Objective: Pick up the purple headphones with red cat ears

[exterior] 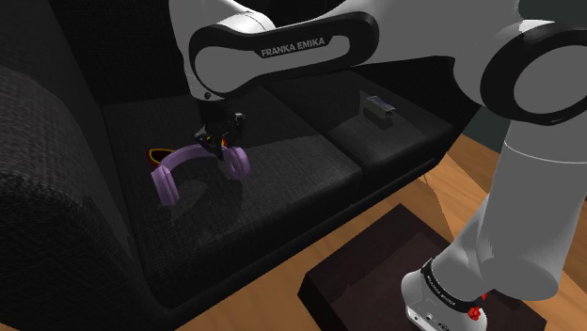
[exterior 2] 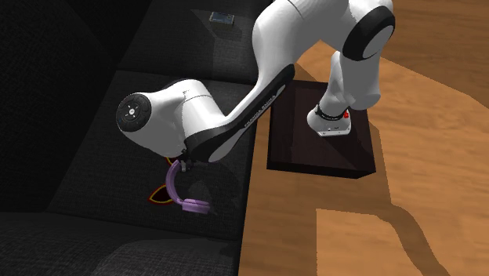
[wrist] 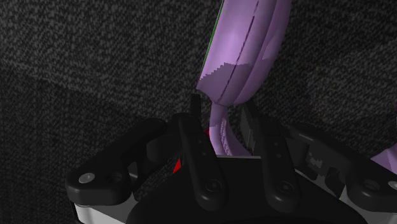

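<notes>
Against the edge of a wooden floor (exterior 2: 423, 196) stands a dark, coarse-woven sofa (exterior: 310, 141), the largest thing here, with a deep seat of separate cushions, a low back and a bulky armrest. Its fabric also makes the backdrop behind the fingers in the wrist view.

The white Franka arm (exterior: 282, 42) reaches out over the sofa's seat from a dark box stand (exterior 2: 313, 153) that sits on the floor just in front of the sofa. The arm's forearm crosses the sofa's front edge and its wrist turns down over a seat cushion.

Over that same cushion, near the sofa's front half, are the purple headphones (exterior: 167, 179). Their headband is uppermost, directly under the hand, and the two round earcups hang lower on either side, with a shadow on the cushion below them. I cannot tell whether the cups touch the sofa. A thin red-and-yellow edge shows at the band's side nearer the sofa's armrest, and a red sliver shows by the fingers in the wrist view.

The black gripper (wrist: 219, 111) is open around the headband: the fingers (wrist: 191, 137) stand on opposite sides of the purple band, with gaps between, and the band rises out from between them.

A small dark boxy object (exterior: 379, 106) lies on another seat cushion of the sofa, well apart from the headphones.
</notes>
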Robot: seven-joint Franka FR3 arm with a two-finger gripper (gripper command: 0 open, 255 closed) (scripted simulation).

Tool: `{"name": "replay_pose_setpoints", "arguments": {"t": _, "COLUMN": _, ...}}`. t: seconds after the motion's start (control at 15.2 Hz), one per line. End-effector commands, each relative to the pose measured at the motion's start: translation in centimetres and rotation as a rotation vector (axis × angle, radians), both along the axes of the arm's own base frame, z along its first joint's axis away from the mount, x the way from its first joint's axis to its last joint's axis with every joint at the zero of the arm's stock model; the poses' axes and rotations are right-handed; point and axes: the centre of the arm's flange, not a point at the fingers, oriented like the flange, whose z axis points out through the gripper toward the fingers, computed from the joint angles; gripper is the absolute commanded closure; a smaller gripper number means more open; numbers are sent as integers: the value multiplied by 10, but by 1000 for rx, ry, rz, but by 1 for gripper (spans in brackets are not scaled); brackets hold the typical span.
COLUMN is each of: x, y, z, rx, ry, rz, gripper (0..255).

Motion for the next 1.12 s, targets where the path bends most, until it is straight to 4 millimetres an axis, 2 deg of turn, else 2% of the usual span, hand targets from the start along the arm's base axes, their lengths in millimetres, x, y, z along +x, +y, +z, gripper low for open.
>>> {"name": "replay_pose_setpoints", "arguments": {"t": 0.0, "x": 0, "y": 0, "z": 0, "rx": 0, "ry": 1, "rz": 0, "gripper": 255}}
{"name": "replay_pose_setpoints", "arguments": {"t": 0.13, "x": 0, "y": -1, "z": 0, "rx": 0, "ry": 1, "rz": 0, "gripper": 255}}
{"name": "replay_pose_setpoints", "arguments": {"t": 1.06, "x": 0, "y": -1, "z": 73, "rx": 0, "ry": 1, "rz": 0, "gripper": 255}}
